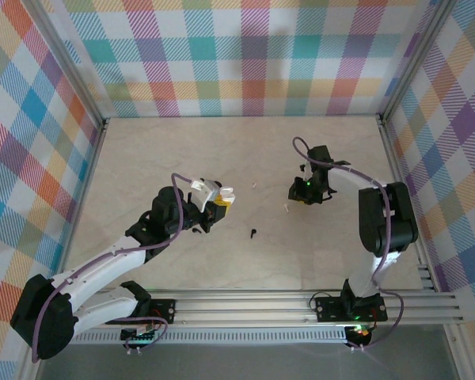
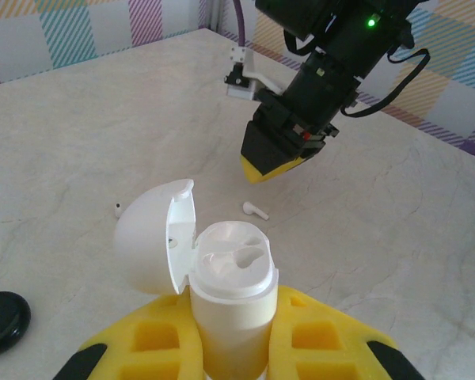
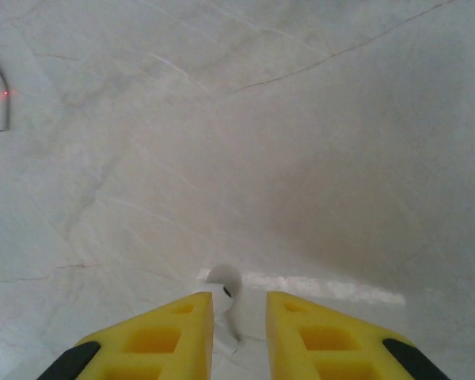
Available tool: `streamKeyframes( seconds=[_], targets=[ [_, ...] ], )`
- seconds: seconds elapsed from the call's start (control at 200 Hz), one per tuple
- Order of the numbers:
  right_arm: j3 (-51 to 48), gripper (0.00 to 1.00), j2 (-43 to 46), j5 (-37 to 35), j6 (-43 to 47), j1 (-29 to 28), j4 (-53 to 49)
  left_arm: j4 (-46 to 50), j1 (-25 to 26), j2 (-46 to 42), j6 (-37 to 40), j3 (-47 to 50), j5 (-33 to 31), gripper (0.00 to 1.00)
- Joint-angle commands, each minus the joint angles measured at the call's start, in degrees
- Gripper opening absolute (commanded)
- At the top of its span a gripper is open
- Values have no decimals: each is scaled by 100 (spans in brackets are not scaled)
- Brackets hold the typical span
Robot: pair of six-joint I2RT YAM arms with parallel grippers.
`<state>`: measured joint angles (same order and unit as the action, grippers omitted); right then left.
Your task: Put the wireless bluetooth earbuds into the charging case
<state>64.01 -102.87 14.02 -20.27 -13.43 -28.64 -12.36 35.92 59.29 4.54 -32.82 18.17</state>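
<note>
White earbud: lies on the pale marbled table, seen in the slim gap between the yellow fingers of the right gripper. Its stem end is tucked behind the edge of one finger. Whether either pad touches it cannot be told.
Right gripper fingers: narrowly parted, one on each side of that earbud, tips low over the table.
Second white earbud: on the table, half hidden behind the open lid in the left wrist view. A small red dot shows on it in the right wrist view.
Black earbud: a tiny dark speck on the table between the two arms, well apart from both grippers. Its stem points toward the bottom of the top view.
Charging case: white and upright, clamped between the yellow fingers of the left gripper and raised off the table. Its lower body is hidden by those fingers.
Lid: flipped open to one side, still hinged to the case.
Case contents: both moulded wells are bare, with no earbud seated.
Black rounded object: lies on the table at the edge of the left wrist view, cut off by the frame. What it is cannot be told.
</note>
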Motion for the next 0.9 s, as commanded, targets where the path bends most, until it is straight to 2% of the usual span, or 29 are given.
streamKeyframes(
  seconds=[0.0, 0.215, 0.49, 0.895],
  targets=[
    [-155, 24, -40, 177, 276, -10, 166, -232, 62, -111, -40, -67, 81, 0],
    [-299, 25, -42, 370, 324, -10, 253, -245, 63, -62, -18, -101, 90, 0],
    [-467, 21, 33, 392, 331, -76, 255, -269, 64, 57, -14, -172, 133, 0],
    [-333, 22, 7, 304, 322, -323, 200, -243, 64, 138, -40, -243, 186, 0]
  ],
)
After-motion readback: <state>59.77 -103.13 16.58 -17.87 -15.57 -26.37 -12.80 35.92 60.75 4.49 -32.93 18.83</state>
